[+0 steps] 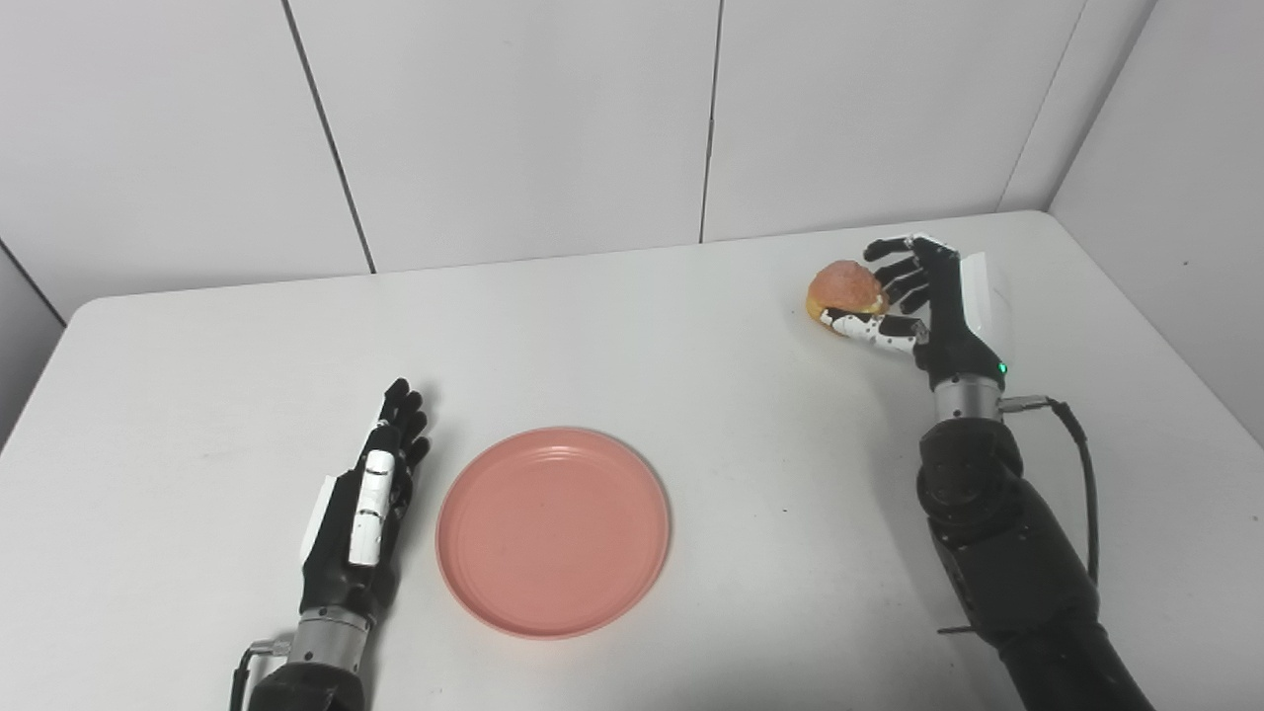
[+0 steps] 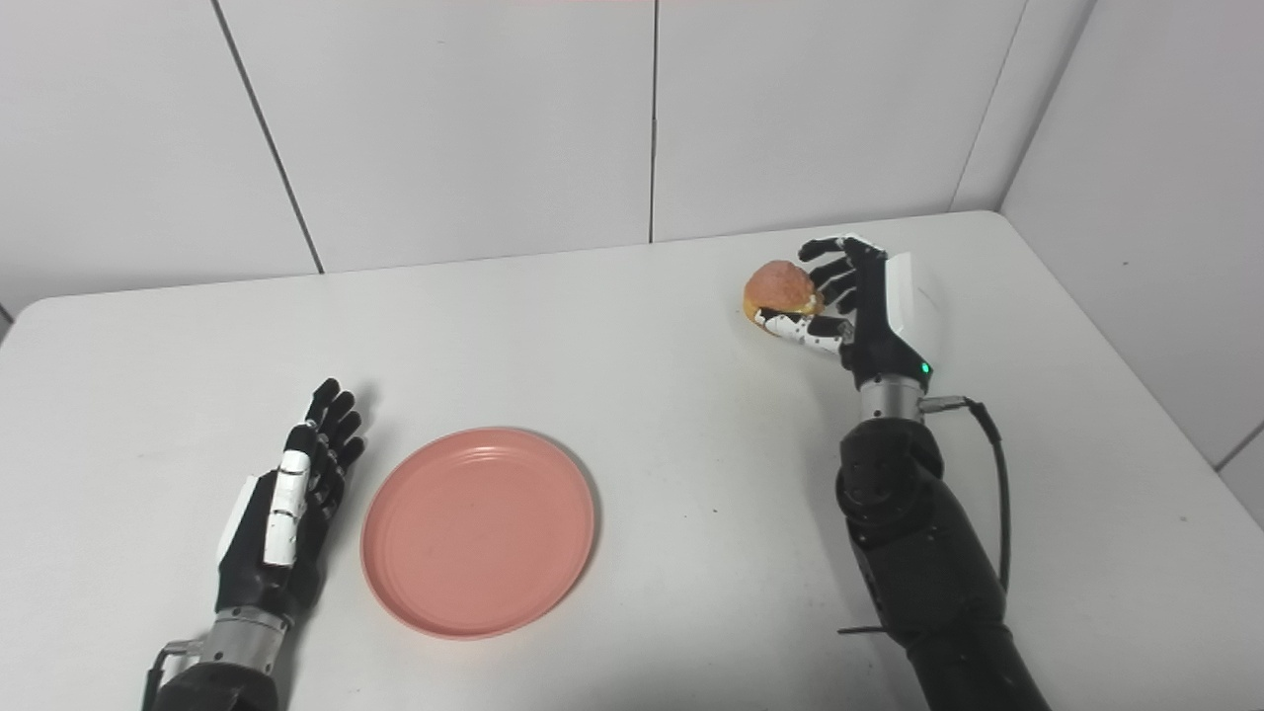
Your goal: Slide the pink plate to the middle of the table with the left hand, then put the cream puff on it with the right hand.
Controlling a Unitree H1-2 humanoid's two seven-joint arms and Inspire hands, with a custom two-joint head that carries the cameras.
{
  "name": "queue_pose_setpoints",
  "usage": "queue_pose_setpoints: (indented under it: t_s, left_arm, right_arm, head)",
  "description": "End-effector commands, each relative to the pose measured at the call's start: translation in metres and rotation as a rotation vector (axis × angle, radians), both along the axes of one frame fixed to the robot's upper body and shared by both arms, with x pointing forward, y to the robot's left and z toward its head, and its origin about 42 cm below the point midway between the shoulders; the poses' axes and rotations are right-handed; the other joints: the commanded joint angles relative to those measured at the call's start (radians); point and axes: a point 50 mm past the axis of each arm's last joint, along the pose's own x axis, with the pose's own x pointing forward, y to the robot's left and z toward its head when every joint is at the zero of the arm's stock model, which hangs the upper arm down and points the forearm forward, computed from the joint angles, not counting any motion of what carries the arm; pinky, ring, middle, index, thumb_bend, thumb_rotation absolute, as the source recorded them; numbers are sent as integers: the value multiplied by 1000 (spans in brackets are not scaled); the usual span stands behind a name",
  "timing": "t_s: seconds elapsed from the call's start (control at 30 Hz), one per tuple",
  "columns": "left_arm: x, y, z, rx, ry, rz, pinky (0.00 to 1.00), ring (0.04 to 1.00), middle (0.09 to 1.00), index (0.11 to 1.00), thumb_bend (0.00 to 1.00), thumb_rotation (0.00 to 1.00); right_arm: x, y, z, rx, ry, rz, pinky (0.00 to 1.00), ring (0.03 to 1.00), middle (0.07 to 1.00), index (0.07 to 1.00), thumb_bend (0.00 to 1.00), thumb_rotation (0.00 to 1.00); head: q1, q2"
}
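The pink plate [image 1: 553,531] lies empty at the lower middle of the frame on the white desk [image 1: 691,326], so the slide looks done. The left robot hand [image 1: 367,513] rests just beside its left rim, fingers straight and holding nothing. At upper right, the right robot hand [image 1: 923,301] curls around the cream puff [image 1: 844,291], apparently gripping it for the carry.
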Motion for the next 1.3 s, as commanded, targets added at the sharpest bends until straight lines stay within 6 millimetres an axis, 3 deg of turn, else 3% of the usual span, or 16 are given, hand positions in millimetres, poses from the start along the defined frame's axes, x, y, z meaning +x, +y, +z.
queue_pose_setpoints:
  t_s: [0.0,0.3,0.57,0.77,1.27]
  left_arm:
    - [-6,-2,-5,-6,10,10,1000,1000,999,992,561,1000]
    - [-6,-4,-4,13,13,15,1000,1000,996,987,571,1000]
    - [-6,-7,-2,-6,13,11,1000,1000,1000,994,571,1000]
    - [-7,-12,-2,-18,20,25,1000,999,998,990,599,1000]
    - [-11,-27,-4,-10,6,43,999,982,976,962,613,1000]
  right_arm:
    - [-1,8,26,-14,-109,69,399,451,456,543,512,0]
    - [-14,50,30,4,-139,238,383,443,459,538,512,0]
    - [-37,108,15,-41,-120,455,371,432,456,537,512,0]
    - [-55,133,1,-41,-96,564,380,440,450,540,511,0]
    - [-80,159,-33,-139,-63,705,377,431,454,537,513,0]
  head:
    - [6,-1]
    - [20,6]
    - [57,16]
    - [115,14]
    - [207,21]
